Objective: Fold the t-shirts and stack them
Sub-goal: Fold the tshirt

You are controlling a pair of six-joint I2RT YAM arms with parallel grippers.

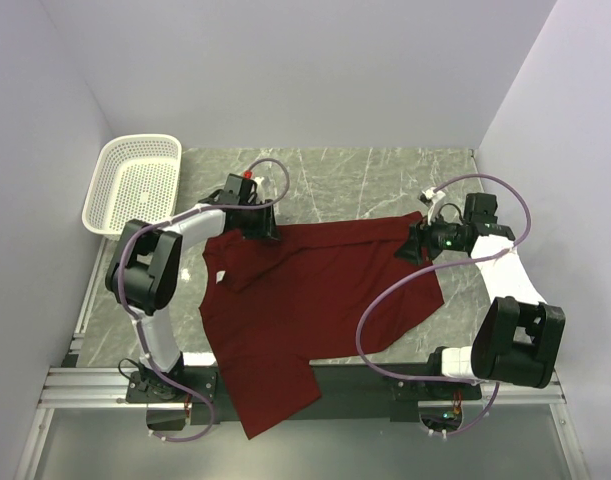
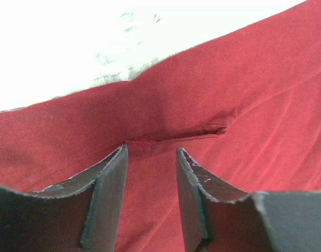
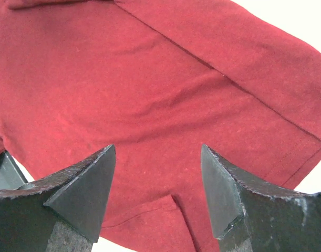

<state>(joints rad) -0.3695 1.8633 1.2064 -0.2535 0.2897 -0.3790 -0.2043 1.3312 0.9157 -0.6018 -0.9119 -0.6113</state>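
One maroon t-shirt (image 1: 315, 300) lies spread and rumpled on the table, its lower part hanging over the near edge. My left gripper (image 1: 260, 226) is at the shirt's far left edge. In the left wrist view its jaws (image 2: 151, 152) stand a little apart, tips down on the red cloth (image 2: 228, 94) just below a short fold. My right gripper (image 1: 413, 246) hovers at the shirt's far right corner. In the right wrist view it (image 3: 157, 152) is open over the cloth (image 3: 123, 79), with a hemmed edge below and nothing between the fingers.
A white perforated basket (image 1: 135, 180) sits at the far left corner of the green marble table (image 1: 365, 180). Grey walls close in on the left, back and right. A metal rail (image 1: 85, 385) runs along the near edge by the arm bases.
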